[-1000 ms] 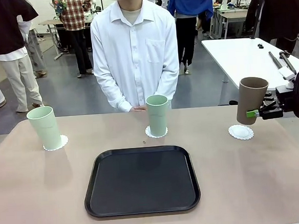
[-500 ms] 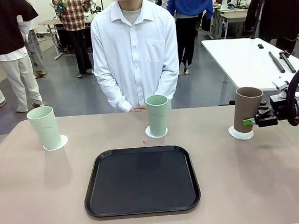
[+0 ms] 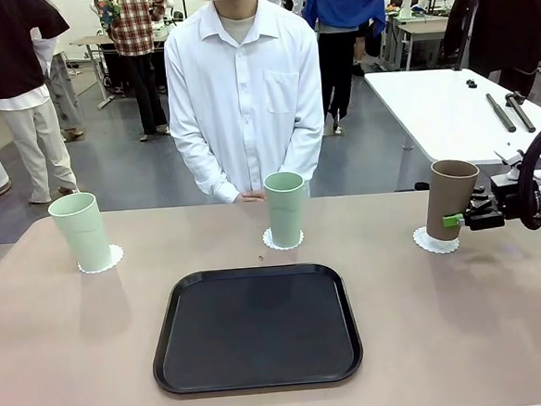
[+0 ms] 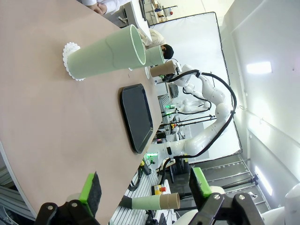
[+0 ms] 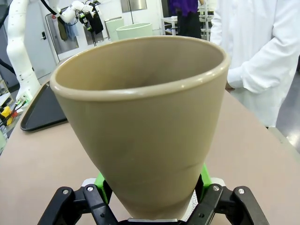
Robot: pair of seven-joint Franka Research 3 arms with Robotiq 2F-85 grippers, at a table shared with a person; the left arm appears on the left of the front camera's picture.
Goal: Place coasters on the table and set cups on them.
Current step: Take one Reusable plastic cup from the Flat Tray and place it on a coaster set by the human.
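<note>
A tan-brown cup [image 3: 452, 198] stands on the right coaster [image 3: 436, 242], leaning slightly, and my right gripper [image 3: 458, 219] is shut on its lower side. Seen from the right wrist, that cup [image 5: 140, 126] looms large between the green pads of my right gripper [image 5: 152, 178]. One pale green cup [image 3: 80, 232] rests on the left coaster [image 3: 109, 259]. Another green cup [image 3: 285, 208] sits on the middle coaster [image 3: 271, 241] before the person. My left gripper [image 4: 145, 187] is open beyond the table's left end, holding nothing, and looks at the green cup [image 4: 105, 52] on its coaster [image 4: 69, 60].
A black tray [image 3: 256, 327] lies on the beige table [image 3: 66, 338] at the near middle. The person's hands [image 3: 248, 197] are clasped just behind the middle cup. A white table [image 3: 440, 98] with tools stands at the back right.
My right gripper has lowered the tan cup from a tilted hover down onto the right coaster. The green cups and the person have not moved.
</note>
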